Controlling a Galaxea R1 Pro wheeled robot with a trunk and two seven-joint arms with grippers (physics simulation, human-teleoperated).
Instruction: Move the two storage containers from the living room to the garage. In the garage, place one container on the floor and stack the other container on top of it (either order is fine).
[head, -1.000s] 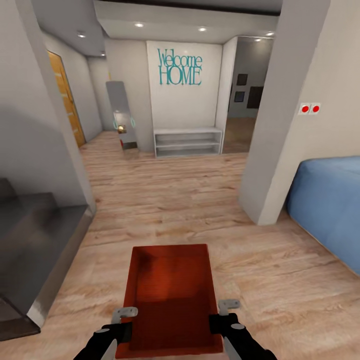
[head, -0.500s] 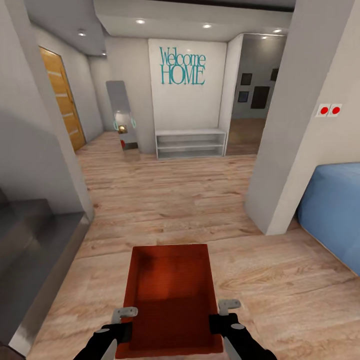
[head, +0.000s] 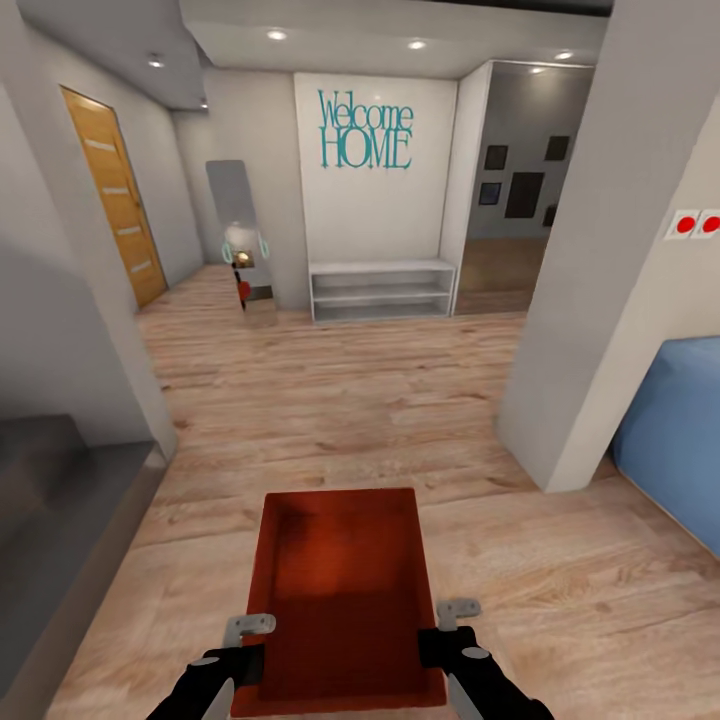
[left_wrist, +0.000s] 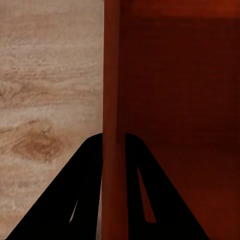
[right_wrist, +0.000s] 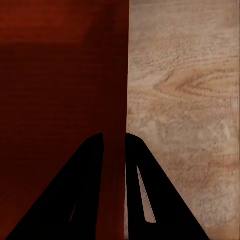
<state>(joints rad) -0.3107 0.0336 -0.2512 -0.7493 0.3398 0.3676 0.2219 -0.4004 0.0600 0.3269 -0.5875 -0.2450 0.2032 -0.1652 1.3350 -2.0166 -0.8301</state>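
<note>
One container in hand: a storage container (head: 340, 590), orange-red and open-topped, sits at the lower centre of the head view, carried above the light wood floor (head: 350, 400).
Left gripper (head: 243, 655): clamped on the container's left wall near its close corner; the left wrist view shows one finger on each side of that wall (left_wrist: 111, 100).
Right gripper (head: 445, 640): holding the opposite wall the same way, its fingers straddling the wall (right_wrist: 117, 75).
Why held so: a grip on both long walls keeps the bin level and centred in front of the trunk, which suits travelling with it.
Stage, as I judge it: on the way, not yet in the garage; no concrete floor in sight.
Around: a white shelf unit (head: 378, 290) under the "Welcome HOME" lettering (head: 365, 130) at upper centre, a wooden-slat door (head: 112, 195) at upper left, a leaning mirror (head: 240, 240) beside it.
In the way: a grey pillar (head: 590, 280) at right with a blue bed (head: 680, 430) behind it, and a grey wall corner (head: 90, 340) at left; the passage between them looks open.
</note>
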